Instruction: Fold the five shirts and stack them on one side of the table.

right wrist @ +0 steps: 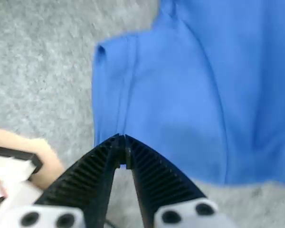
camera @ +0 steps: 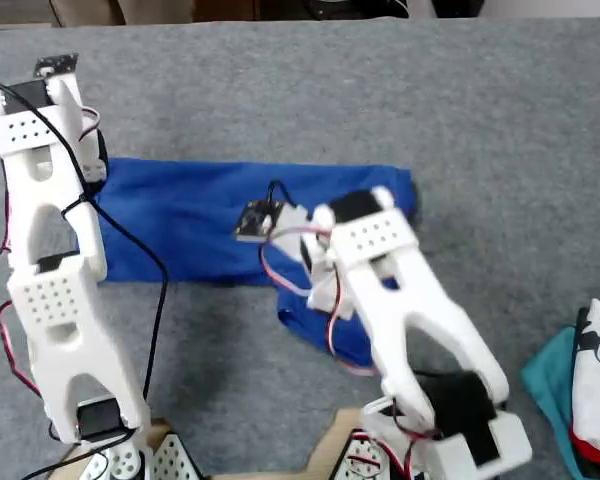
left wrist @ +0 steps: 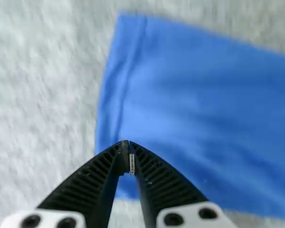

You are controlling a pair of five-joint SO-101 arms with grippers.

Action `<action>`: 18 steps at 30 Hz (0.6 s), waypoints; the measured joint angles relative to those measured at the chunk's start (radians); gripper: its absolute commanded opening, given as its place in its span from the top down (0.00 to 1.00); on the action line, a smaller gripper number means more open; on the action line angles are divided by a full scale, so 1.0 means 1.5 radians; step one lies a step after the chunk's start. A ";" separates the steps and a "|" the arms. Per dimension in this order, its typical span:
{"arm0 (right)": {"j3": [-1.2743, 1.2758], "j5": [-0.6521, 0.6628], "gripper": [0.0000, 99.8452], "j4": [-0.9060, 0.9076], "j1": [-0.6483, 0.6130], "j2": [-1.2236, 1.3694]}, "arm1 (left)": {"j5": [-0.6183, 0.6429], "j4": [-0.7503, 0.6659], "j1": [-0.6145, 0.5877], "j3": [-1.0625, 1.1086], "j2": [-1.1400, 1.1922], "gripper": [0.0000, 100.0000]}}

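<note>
- Looking down on a blue shirt [camera: 200, 220] laid long across the middle of the gray table [camera: 480, 100].
- Seeing it folded into a wide strip, with a loose part [camera: 315, 325] sticking out from the near edge, toward the bases of the arms.
- Finding the left arm [camera: 50, 280] by the left end of the strip, up over the far corner there.
- Meeting the left gripper [left wrist: 127, 159] right at a side edge of the blue cloth, with both jaws pressed together at the tips.
- Cannot tell about any cloth caught between those tips.
- Finding the right arm [camera: 420, 320] over the middle of the shirt, just above the loose part.
- Meeting the right gripper [right wrist: 122, 148] at a stitched edge of the shirt, near a small turned-over corner, with jaws pressed together at the tips too.
- Cannot tell there either about cloth pinched inside.
- Spotting a small pile of other shirts [camera: 580, 385] at the right edge of the table, well apart from the blue one.
- Picking out teal, white with black marks, and a bit of red in that pile.
- Seeing gray table on both long sides of the blue strip.
</note>
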 measured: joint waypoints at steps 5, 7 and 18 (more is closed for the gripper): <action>0.086 0.026 0.99 -0.061 -0.038 -0.023 | 0.010 -0.147 -0.008 0.284 -0.109 0.98; 0.104 0.026 0.97 -0.079 -0.039 -0.023 | 0.009 -0.218 -0.011 0.396 -0.159 0.98; 0.220 0.026 0.81 -0.167 -0.041 -0.031 | 0.025 -0.503 -0.014 0.708 -0.302 0.98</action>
